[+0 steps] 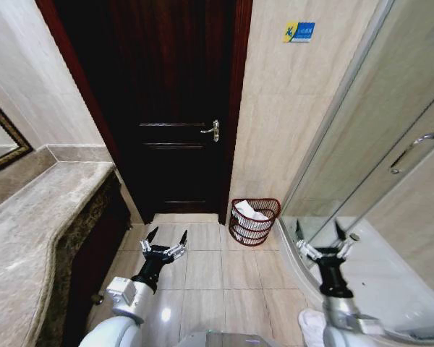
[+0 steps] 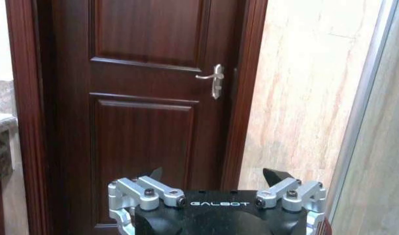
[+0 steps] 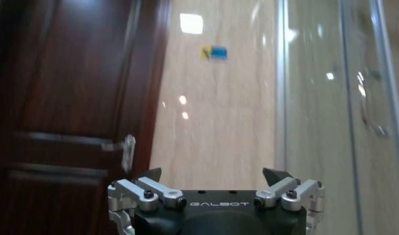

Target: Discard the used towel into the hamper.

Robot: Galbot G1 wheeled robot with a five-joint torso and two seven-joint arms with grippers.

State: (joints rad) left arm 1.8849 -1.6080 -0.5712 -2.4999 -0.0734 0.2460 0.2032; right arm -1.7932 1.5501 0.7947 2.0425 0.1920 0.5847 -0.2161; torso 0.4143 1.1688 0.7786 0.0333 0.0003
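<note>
Nearest to me, low at my right side, a bit of white cloth (image 1: 311, 323) lies on the floor by the foot of my right arm; I judge it may be a towel, but too little of it shows to be sure.

My left gripper (image 1: 163, 236) hangs above the floor tiles (image 1: 202, 271) with its fingers spread wide and nothing between them. My right gripper (image 1: 327, 241) hangs level with it at the edge of the shower enclosure (image 1: 390, 188), also spread wide and empty. Both point ahead, toward the door (image 1: 170, 108) and the wall beside it.

Farther on, the hamper (image 1: 254, 221) stands on the floor against the tiled wall, just right of the door frame. White cloth (image 1: 252, 212) already lies inside it, near the rim. The hamper sits ahead of me, between my two grippers and beyond their tips, a little closer to the right one. So I judge that the right arm has the shorter reach to its open top, going forward and slightly inward.
</note>
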